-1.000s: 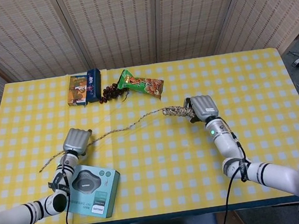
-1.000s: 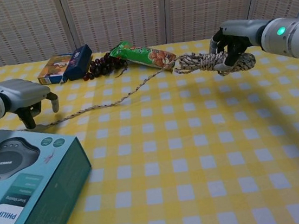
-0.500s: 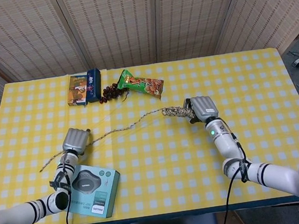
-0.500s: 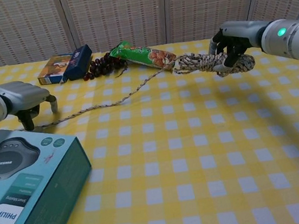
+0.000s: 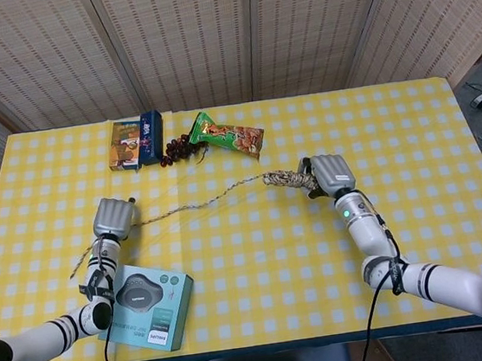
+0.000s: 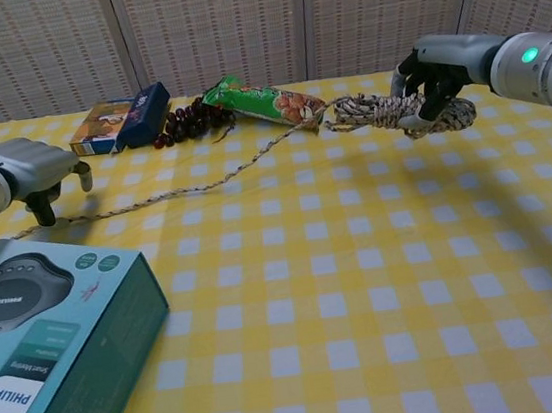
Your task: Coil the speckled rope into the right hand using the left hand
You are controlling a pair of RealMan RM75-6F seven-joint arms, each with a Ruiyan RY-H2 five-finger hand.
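- Speckled rope (image 6: 222,178): coils bunched in right hand (image 6: 429,82)'s closed fingers; could spill if tugged
- Left hand (image 6: 32,169) pinches slack strand; may slip

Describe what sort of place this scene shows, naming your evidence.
Probably an indoor robot test setup: a table with a yellow checked tablecloth, woven folding screens behind it, and assorted props such as a snack packet and a boxed product.

Grey-shelled hands (image 5: 329,172) — white arms (black bands), green wrist light (image 6: 527,55)

rope (image 6: 222,179) between left hand (image 6: 24,167) and right hand (image 6: 435,66)
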